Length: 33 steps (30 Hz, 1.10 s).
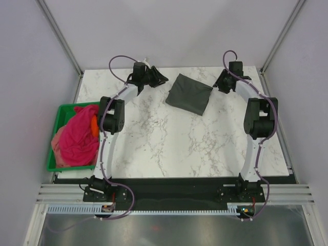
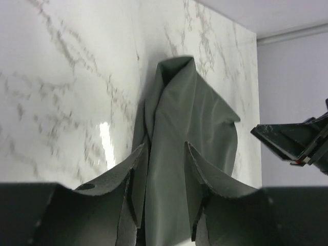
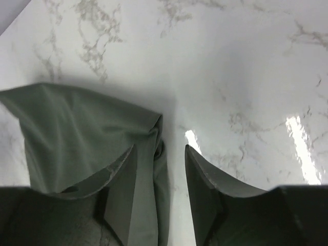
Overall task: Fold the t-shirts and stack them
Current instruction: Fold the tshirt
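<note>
While each gapes partway, left pincer (image 1: 161, 79) and right pincer (image 1: 220, 82) flank charcoal t-shirt (image 1: 189, 94), marble table (image 1: 169, 141)

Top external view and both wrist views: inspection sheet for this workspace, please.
Surface: marble-pattern table, glossy, no spills seen.
Job's things: grey t-shirt folded, far middle; magenta t-shirt and paler pink t-shirt heaped in the green bin.
Clutter: orange patch among the bin's cloth, unidentified.
Grippers: left gripper and right gripper open, flanking the grey shirt.
Cables: purple cables looped along both arms, off the cloth.
Surroundings: plain walls; nothing else seen.
</note>
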Available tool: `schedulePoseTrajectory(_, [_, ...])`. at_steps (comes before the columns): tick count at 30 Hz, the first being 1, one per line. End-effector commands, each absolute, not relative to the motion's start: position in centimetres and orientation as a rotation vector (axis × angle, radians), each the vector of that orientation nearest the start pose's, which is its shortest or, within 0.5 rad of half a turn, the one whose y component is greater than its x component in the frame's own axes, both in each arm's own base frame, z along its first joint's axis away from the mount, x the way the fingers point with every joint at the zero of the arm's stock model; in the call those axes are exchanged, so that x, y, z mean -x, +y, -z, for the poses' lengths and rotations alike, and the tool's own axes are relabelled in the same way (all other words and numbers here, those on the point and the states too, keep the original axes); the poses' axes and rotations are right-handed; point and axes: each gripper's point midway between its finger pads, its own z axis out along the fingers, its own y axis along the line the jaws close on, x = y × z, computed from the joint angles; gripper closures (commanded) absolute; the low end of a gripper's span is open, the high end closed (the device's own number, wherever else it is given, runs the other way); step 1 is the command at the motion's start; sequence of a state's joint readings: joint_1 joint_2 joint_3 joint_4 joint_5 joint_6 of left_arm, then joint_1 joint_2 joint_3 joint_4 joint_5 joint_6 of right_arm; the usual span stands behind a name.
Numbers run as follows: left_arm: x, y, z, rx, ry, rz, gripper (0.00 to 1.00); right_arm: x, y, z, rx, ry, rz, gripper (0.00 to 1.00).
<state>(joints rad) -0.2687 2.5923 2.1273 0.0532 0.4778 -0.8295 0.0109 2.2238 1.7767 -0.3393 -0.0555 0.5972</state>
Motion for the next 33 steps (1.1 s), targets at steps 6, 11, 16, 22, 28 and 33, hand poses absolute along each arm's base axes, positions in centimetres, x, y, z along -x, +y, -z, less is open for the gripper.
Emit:
schedulePoseTrajectory(6, [-54.3,-27.0,-10.2,-0.006,2.188,1.158,0.55,-51.1,8.5,-12.0,-0.32,2.306,-0.588,0.43])
schedulePoseTrajectory(11, [-51.7,-27.4,-6.8,-0.043,2.277,1.172,0.54,-48.2,9.9,-9.5,-0.242,2.371,-0.664,0.43])
schedulePoseTrajectory(16, [-50.9,-28.5,-4.6,-0.096,2.312,1.182,0.52,-46.5,10.8,-6.5,-0.201,2.422,-0.708,0.43])
schedulePoseTrajectory(22, [-51.4,-29.4,-3.4,-0.125,2.315,1.226,0.51,-46.1,12.3,-4.4,-0.164,2.413,-0.807,0.45])
schedulePoseTrajectory(28, [-50.5,-28.9,-2.1,-0.077,2.395,1.208,0.93,-46.4,12.8,-2.4,-0.16,2.427,-0.831,0.62])
schedulePoseTrajectory(33, [-47.7,-27.4,-2.1,0.037,2.464,1.146,0.98,-44.7,11.6,-2.9,-0.167,2.434,-0.738,1.0])
